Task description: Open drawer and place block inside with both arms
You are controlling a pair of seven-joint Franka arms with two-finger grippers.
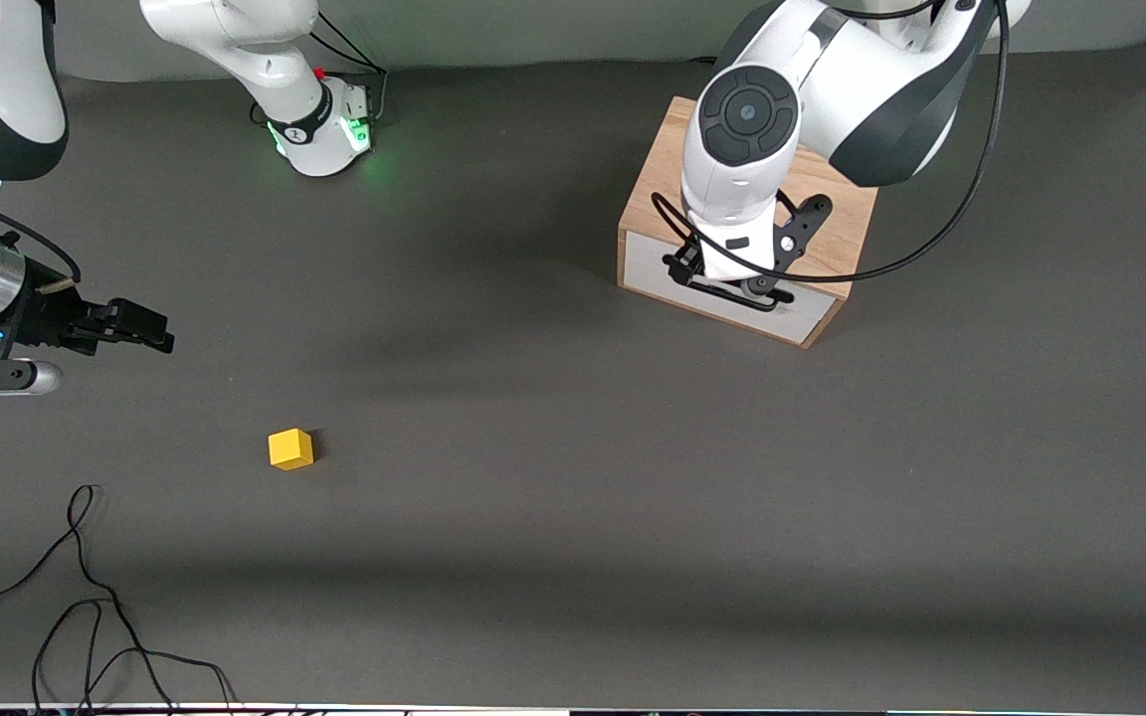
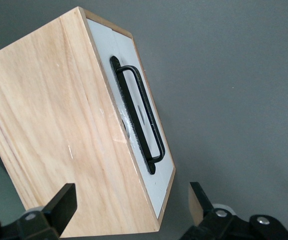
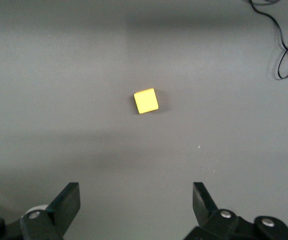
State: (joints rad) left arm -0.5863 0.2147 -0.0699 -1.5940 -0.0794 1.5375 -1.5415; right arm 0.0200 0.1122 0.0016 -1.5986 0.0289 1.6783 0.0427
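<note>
Now left gripper is held spread over drawer, handle crosswise between jaws; right gripper is held spread above block.

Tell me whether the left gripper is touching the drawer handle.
Apart. In the left wrist view the left gripper stands open above the wooden box, its fingers clear of the drawer handle.

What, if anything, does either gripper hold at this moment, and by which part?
Nothing is held. The left gripper hangs open above the closed drawer, near its handle. The right gripper hangs open over bare table; the yellow block lies free.
</note>
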